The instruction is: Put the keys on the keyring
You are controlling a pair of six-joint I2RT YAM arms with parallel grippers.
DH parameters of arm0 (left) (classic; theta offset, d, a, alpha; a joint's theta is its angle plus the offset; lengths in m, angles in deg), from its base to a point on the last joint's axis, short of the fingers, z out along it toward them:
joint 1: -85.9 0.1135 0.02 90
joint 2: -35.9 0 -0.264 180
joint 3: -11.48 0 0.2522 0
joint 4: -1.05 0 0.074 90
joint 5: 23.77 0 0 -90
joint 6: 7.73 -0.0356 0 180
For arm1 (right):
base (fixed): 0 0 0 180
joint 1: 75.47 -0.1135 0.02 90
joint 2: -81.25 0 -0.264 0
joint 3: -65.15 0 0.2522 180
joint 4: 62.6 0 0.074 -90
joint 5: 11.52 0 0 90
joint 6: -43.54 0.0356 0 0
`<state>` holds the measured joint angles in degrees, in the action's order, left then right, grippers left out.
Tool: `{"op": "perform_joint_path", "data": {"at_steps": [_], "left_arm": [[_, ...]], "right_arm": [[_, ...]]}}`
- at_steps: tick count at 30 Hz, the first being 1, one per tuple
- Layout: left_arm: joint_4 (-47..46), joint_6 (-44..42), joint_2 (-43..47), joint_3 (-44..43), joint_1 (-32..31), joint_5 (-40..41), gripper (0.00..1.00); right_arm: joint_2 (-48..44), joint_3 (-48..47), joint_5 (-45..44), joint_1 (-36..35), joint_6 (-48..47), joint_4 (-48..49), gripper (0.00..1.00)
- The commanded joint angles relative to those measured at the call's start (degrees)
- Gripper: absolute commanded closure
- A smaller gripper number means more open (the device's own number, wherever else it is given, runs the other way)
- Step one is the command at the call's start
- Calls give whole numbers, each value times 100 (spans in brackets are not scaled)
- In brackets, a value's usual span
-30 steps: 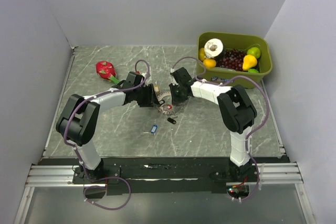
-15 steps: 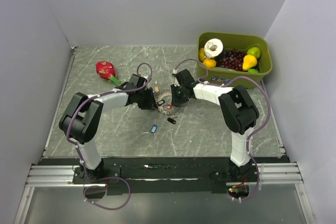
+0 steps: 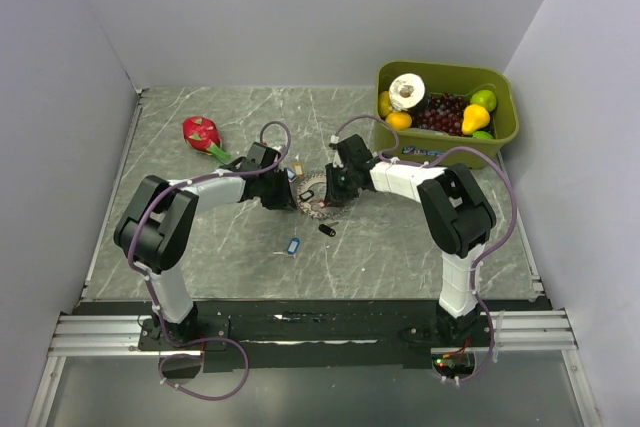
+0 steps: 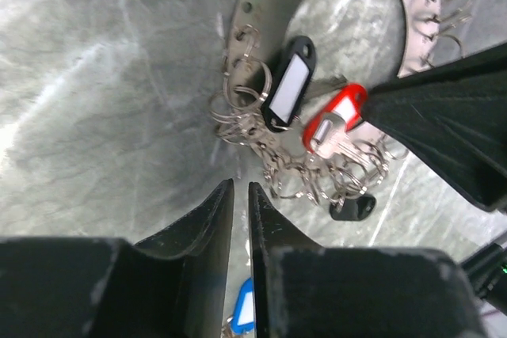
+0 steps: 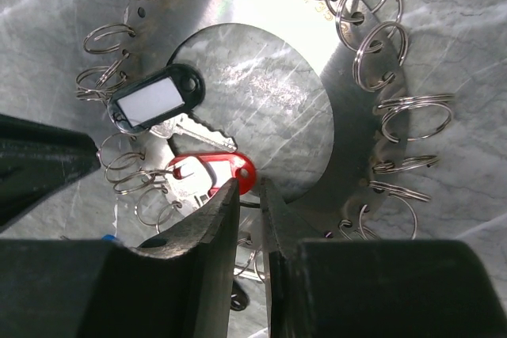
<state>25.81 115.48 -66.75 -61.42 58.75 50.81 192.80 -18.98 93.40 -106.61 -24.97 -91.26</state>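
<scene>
We log: blue key [image 3: 293, 246] lies toward table [image 3: 200, 237] near edge from keyring [image 5: 360, 148], nearest left gripper [image 4: 240, 187] (nearly closed, empty); right gripper [image 5: 247, 184] grip unclear

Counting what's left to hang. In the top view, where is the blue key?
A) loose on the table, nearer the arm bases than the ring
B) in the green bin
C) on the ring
A: the blue key lies alone on the table, apart from the ring, on its near side.

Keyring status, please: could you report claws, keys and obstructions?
Left claw and right claw nearly shut at keyring. Blue key loose on table. Black fob near it.
</scene>
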Motion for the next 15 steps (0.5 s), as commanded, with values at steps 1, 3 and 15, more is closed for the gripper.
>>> {"op": "perform_joint_path", "data": {"at_steps": [1, 3, 15], "left_arm": [[-63, -104, -115, -10, -26, 241, 82], [-133, -96, -80, 16, -26, 163, 83], [-320, 54, 378, -19, -176, 21, 68]], "right_arm": [[-186, 111, 187, -77, 56, -251, 76], [-256, 93, 170, -77, 39, -277, 76], [-195, -47, 169, -68, -40, -383, 76]]}}
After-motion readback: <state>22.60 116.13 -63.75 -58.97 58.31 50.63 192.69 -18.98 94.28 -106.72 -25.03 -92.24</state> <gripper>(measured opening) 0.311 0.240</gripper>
